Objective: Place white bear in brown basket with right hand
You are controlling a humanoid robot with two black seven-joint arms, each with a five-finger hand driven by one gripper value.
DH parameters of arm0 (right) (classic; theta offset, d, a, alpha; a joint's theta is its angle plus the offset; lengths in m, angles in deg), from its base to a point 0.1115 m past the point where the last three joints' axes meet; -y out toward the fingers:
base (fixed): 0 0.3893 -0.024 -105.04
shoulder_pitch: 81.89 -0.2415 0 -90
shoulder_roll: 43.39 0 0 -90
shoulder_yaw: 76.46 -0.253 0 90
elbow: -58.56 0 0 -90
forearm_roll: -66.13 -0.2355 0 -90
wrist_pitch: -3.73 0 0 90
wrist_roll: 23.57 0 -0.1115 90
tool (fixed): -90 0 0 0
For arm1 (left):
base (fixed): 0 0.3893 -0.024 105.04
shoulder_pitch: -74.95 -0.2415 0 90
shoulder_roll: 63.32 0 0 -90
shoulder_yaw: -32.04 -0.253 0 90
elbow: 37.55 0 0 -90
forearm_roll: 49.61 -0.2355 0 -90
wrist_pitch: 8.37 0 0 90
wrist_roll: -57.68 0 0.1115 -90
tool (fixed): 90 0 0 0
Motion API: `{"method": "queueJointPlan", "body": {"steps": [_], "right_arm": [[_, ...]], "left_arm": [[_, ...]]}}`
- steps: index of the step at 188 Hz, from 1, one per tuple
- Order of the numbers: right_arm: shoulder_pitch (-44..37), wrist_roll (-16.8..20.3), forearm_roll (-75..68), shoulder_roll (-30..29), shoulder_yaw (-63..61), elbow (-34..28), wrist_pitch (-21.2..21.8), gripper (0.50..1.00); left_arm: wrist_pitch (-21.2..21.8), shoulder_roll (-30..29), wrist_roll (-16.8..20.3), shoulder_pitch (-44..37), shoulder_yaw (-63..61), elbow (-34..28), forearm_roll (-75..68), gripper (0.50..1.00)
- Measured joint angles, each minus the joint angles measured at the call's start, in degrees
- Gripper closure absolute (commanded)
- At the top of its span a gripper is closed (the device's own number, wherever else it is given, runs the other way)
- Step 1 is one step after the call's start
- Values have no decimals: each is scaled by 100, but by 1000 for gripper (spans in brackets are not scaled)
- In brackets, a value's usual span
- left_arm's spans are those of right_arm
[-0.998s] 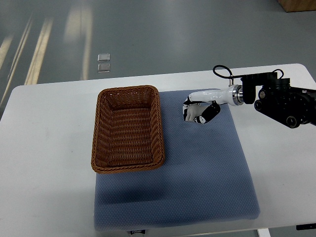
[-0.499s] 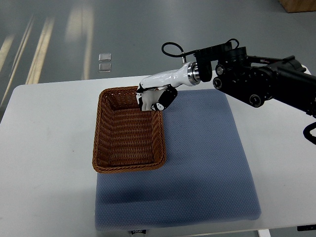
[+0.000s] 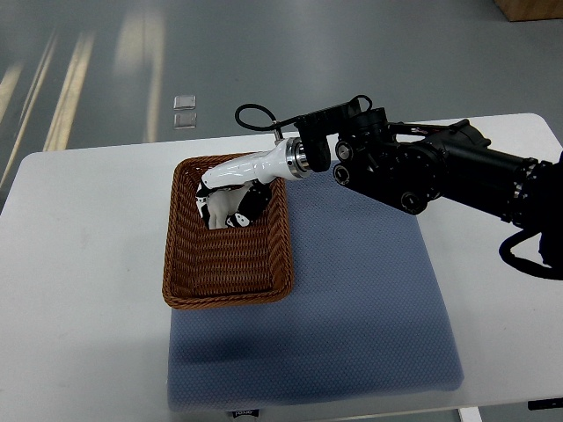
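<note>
The right hand (image 3: pixel 227 204) hangs over the upper half of the brown basket (image 3: pixel 227 290), left of frame centre, fingers clenched around the white bear (image 3: pixel 216 209), which shows only partly between them. The carry looks all but done: the bear is inside the basket's rim but not yet let go. Left to do: lower, open the fingers, withdraw over the blue mat (image 3: pixel 352 308).

The right robot hand (image 3: pixel 227 200) has swung left off the blue mat (image 3: pixel 352 290), carrying the white bear (image 3: pixel 217 207) across the rim, now over the brown basket (image 3: pixel 227 230).
</note>
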Motion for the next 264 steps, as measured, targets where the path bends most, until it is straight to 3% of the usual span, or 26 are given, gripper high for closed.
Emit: {"method": "queueJointPlan", "body": {"steps": [127, 132, 134, 138, 141, 142, 143, 149, 168, 232, 264], "right_arm": [[324, 51, -62, -1, -74, 118, -167, 1000], [326, 65, -66, -1, -81, 118, -169, 922], [327, 69, -67, -1, -83, 118, -170, 922], [327, 77, -70, -1, -87, 118, -174, 867], [328, 82, -73, -1, -90, 118, -180, 798], [328, 85, -74, -1, -91, 118, -185, 797], [328, 86, -76, -1, -92, 118, -188, 761], [330, 91, -87, -1, -95, 118, -213, 683], [335, 96, -277, -1, -98, 118, -333, 589], [328, 154, -940, -1, -160, 116, -345, 589], [332, 688, -1681, 0, -692, 123, -195, 589]], "left_arm": [[0, 0, 0, 0, 1, 1, 0, 500], [0, 0, 0, 0, 1, 1, 0, 500], [0, 0, 0, 0, 1, 1, 0, 500], [0, 0, 0, 0, 1, 1, 0, 500], [0, 0, 0, 0, 1, 0, 0, 500], [0, 0, 0, 0, 1, 1, 0, 500], [0, 0, 0, 0, 1, 0, 0, 500], [0, 0, 0, 0, 1, 0, 0, 500], [0, 0, 0, 0, 1, 0, 0, 500], [0, 0, 0, 0, 1, 0, 0, 500], [0, 0, 0, 0, 0, 0, 0, 500]]}}
